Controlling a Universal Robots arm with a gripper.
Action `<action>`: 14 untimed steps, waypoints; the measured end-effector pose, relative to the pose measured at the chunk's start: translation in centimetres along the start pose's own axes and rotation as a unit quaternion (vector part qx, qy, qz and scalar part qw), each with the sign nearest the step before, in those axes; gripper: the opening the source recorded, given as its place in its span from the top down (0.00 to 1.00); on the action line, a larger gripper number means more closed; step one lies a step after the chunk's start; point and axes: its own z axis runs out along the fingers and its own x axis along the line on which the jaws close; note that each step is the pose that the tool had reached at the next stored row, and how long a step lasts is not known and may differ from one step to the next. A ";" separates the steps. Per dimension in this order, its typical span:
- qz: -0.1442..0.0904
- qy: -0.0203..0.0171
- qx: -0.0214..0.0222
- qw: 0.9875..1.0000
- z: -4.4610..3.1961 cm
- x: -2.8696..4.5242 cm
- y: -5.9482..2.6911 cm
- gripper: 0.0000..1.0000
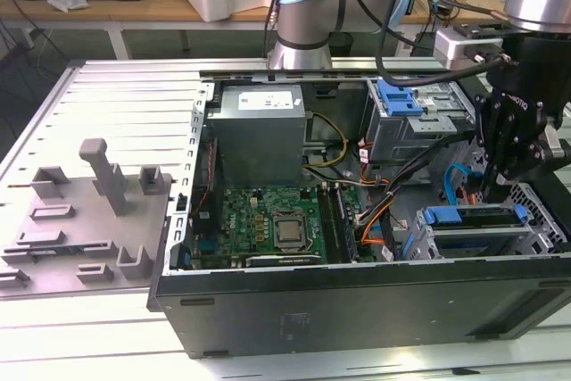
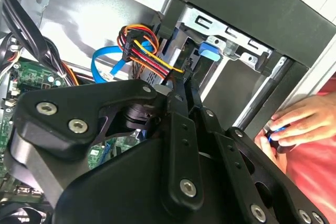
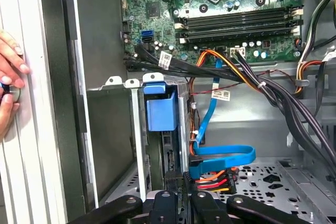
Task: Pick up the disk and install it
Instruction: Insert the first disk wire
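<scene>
Gripper (image 1: 496, 192), jaws nearly closed, poised directly above the disk (image 1: 473, 217), whose blue carrier sits seated in the drive cage (image 3: 137, 129), apparently pushing it home.

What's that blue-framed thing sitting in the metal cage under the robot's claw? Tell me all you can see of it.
That is the disk: a flat drive clipped in a bright blue plastic frame, its dark edge showing between the blue ends. It sits slotted in the metal cage near the case's front corner, at the exterior view's right. The gripper hangs right above it. In the first wrist view its blue end stands up between the cage walls.
</scene>
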 end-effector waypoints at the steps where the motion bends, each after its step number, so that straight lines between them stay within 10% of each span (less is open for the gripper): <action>1: -0.001 -0.002 0.000 1.000 0.01 0.07 0.02 0.83; 7: -0.005 -0.014 0.003 1.000 0.09 0.52 0.16 0.83; 14: -0.010 -0.018 0.005 1.000 0.16 0.94 0.25 0.83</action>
